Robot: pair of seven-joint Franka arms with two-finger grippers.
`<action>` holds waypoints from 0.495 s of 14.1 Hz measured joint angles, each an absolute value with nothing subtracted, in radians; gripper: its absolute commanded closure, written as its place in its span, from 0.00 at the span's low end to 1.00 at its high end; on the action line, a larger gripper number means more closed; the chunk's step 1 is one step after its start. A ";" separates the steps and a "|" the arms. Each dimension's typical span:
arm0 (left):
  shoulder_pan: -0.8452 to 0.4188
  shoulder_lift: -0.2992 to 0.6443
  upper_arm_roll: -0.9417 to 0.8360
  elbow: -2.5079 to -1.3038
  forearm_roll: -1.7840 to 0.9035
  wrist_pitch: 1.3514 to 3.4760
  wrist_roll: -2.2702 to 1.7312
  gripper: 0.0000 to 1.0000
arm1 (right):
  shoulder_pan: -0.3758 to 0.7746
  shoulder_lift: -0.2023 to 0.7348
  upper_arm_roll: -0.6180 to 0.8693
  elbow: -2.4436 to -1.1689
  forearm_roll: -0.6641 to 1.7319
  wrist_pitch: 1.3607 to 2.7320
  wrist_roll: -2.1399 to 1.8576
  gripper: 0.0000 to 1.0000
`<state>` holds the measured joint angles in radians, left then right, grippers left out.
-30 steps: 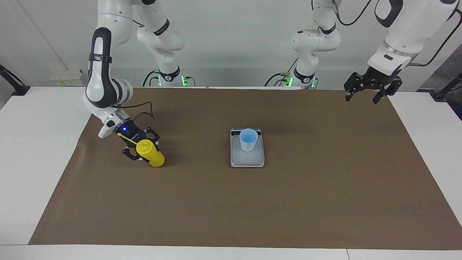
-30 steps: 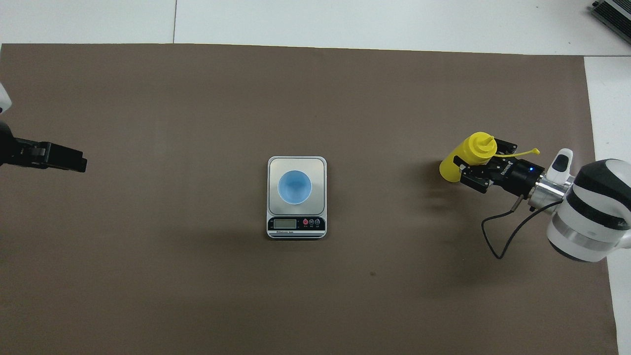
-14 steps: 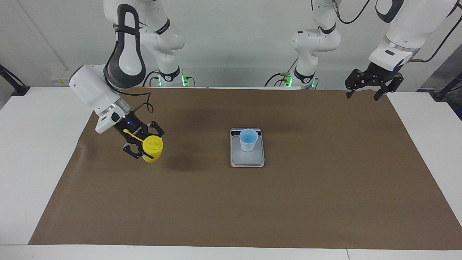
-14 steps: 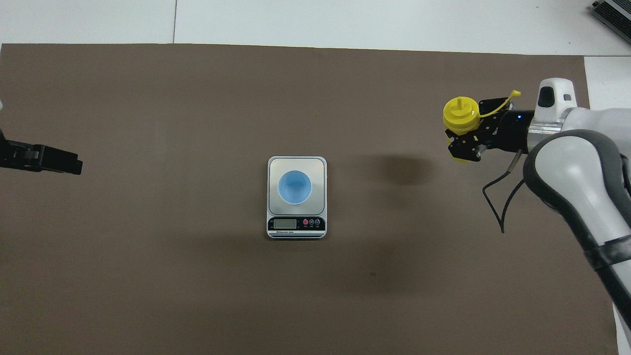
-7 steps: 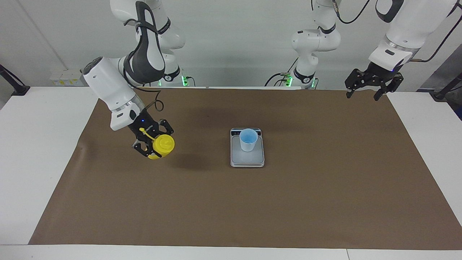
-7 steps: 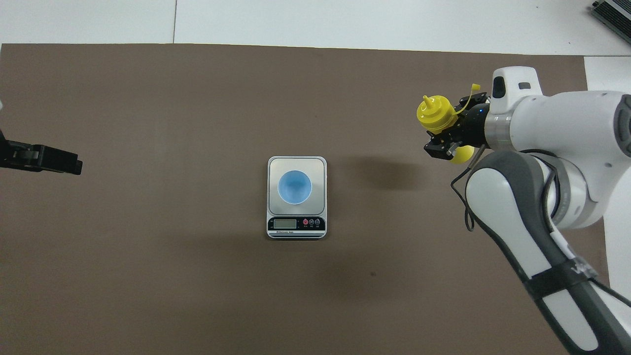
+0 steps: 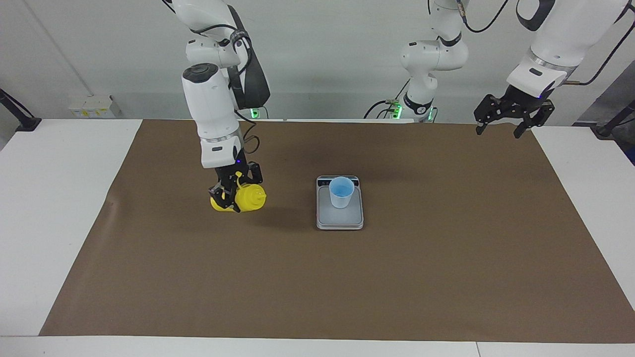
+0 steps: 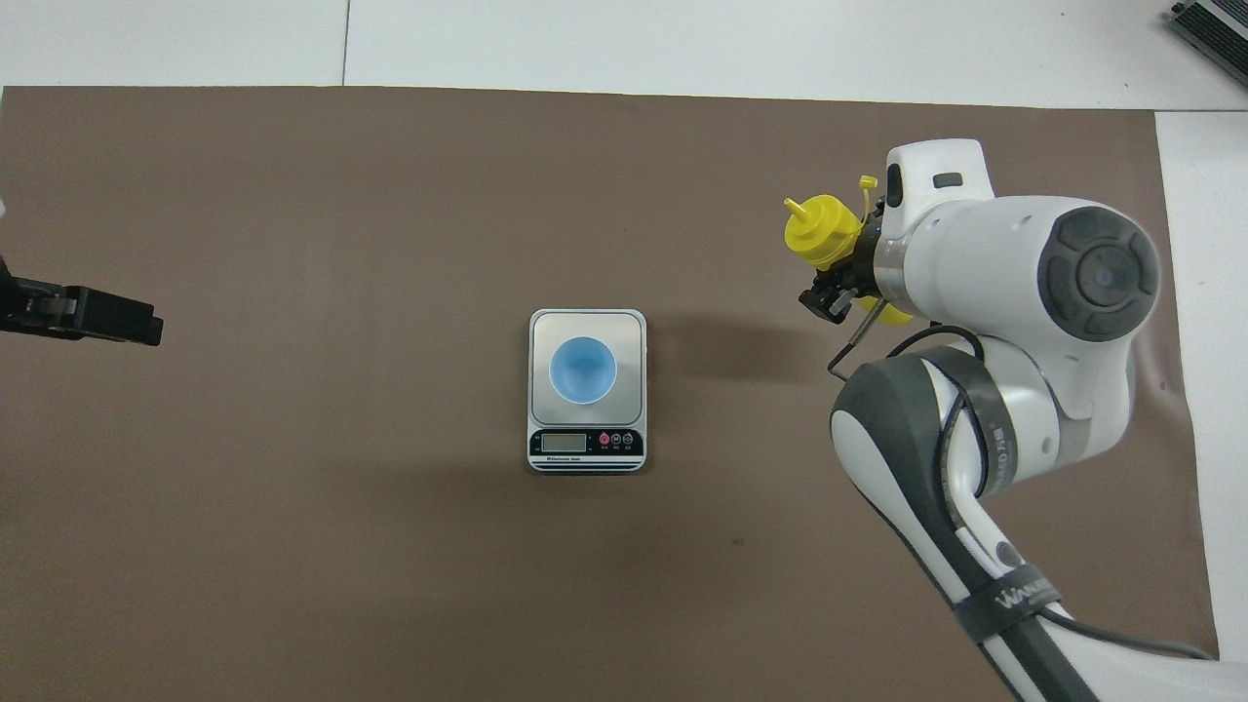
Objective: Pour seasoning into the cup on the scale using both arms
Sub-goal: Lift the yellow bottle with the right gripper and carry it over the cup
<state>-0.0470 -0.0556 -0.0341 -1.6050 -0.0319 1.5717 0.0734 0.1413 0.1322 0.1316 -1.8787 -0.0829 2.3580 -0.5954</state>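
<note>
The yellow seasoning bottle [image 7: 243, 198] hangs tilted over the brown mat, between the scale and the right arm's end of the table. My right gripper [image 7: 229, 194] is shut on its body. In the overhead view the seasoning bottle [image 8: 827, 234] points its nozzle up and to the left, past the scale, and the cap strap sticks up beside the right gripper [image 8: 846, 278]. The pale blue cup [image 7: 342, 191] [image 8: 583, 370] stands upright on the silver scale [image 7: 340, 219] [image 8: 546, 328], whose display faces the robots. My left gripper [image 7: 497, 130] [image 8: 146, 327] waits open above the middle of the mat's edge at the left arm's end.
A brown mat [image 7: 317, 287] covers most of the white table [image 7: 54, 163]. A black cable [image 8: 882, 341] loops from the right wrist. The right arm's big white joints [image 8: 1033, 292] hang over the mat near the bottle.
My right arm has swung the held bottle toward the scale and turned it so that the nozzle points to the upper left in the overhead view. The left arm, cup and scale have not moved.
</note>
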 measured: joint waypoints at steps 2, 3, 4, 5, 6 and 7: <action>-0.047 -0.056 -0.034 -1.605 -0.032 1.572 0.073 0.00 | 0.174 0.139 0.132 -1.876 -0.181 2.358 -0.537 1.00; -0.047 -0.056 -0.034 -1.605 -0.032 1.572 0.073 0.00 | 0.191 0.146 0.132 -1.873 -0.233 2.358 -0.512 1.00; -0.047 -0.056 -0.034 -1.605 -0.032 1.572 0.073 0.00 | 0.209 0.154 0.132 -1.871 -0.289 2.358 -0.483 1.00; -0.047 -0.056 -0.034 -1.605 -0.032 1.572 0.073 0.00 | 0.224 0.163 0.132 -1.869 -0.341 2.358 -0.459 1.00; -0.047 -0.056 -0.034 -1.605 -0.032 1.572 0.073 0.00 | 0.234 0.172 0.132 -1.867 -0.391 2.358 -0.450 1.00; -0.047 -0.056 -0.034 -1.605 -0.032 1.572 0.073 0.00 | 0.247 0.180 0.132 -1.866 -0.438 2.358 -0.447 1.00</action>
